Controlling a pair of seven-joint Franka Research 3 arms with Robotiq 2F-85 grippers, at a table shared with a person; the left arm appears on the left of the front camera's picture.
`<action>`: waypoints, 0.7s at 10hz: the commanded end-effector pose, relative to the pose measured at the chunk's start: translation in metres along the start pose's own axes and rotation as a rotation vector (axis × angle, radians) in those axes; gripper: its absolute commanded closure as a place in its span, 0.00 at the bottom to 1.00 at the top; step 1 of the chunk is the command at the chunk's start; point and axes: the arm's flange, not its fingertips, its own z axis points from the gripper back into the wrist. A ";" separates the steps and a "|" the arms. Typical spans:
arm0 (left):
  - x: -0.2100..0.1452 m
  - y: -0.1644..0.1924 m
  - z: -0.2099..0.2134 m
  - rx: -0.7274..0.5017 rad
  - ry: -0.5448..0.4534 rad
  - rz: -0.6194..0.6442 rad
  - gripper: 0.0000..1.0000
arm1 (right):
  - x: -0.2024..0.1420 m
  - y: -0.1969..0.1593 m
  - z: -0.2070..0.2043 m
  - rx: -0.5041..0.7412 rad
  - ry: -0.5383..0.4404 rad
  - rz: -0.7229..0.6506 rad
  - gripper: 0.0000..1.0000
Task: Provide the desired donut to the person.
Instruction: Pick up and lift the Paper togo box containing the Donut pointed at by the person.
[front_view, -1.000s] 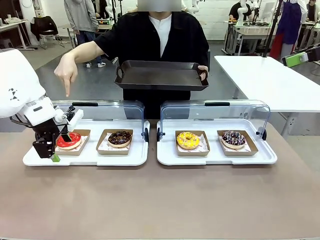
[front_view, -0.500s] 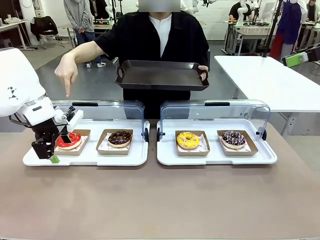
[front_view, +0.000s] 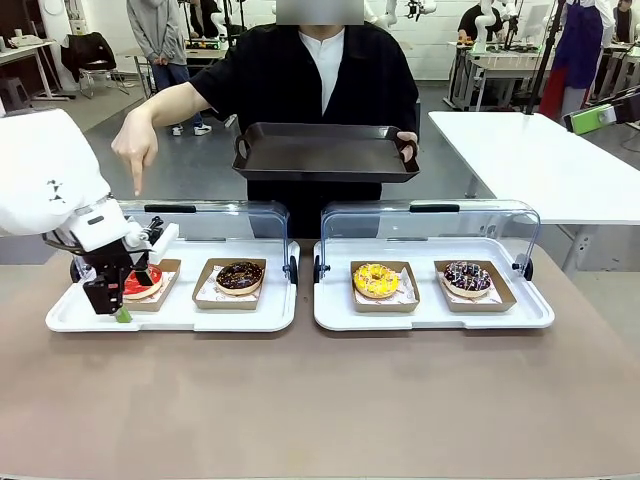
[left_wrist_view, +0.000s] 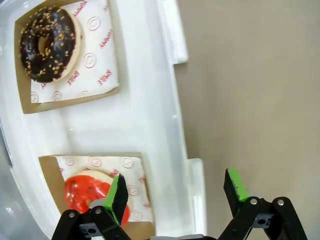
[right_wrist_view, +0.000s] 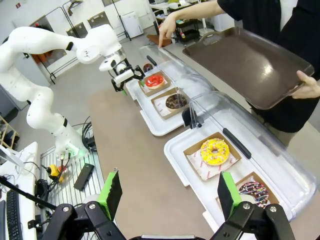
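Left pincer (front_view: 128, 298) hangs wide open at the left end of the white tray (front_view: 180, 313), one green pad over the red donut (front_view: 149, 285) and the other out past the rim, over the bench (front_view: 320, 400) (nothing gripped). The donut sits on its paper beside the chocolate donut (front_view: 239, 276). The person (front_view: 310, 80) points a hand (front_view: 135, 150) down above it, holding a dark tray (front_view: 322, 152). Right pincer (right_wrist_view: 167, 192) gapes open too, held high.

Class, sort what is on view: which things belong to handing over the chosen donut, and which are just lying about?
In the job: red donut, person's pointing hand, dark tray, left gripper.
Lying about: chocolate donut, yellow donut, sprinkled donut.
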 end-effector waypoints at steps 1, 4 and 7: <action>0.003 0.028 -0.009 0.004 0.048 0.000 0.00 | 0.003 -0.003 0.000 0.017 -0.031 0.016 0.00; -0.002 0.042 -0.027 -0.003 0.076 0.011 0.00 | 0.003 -0.003 0.000 0.017 -0.031 0.016 0.00; -0.005 0.042 -0.031 -0.010 0.074 0.009 0.00 | 0.003 -0.003 0.000 0.017 -0.031 0.016 0.00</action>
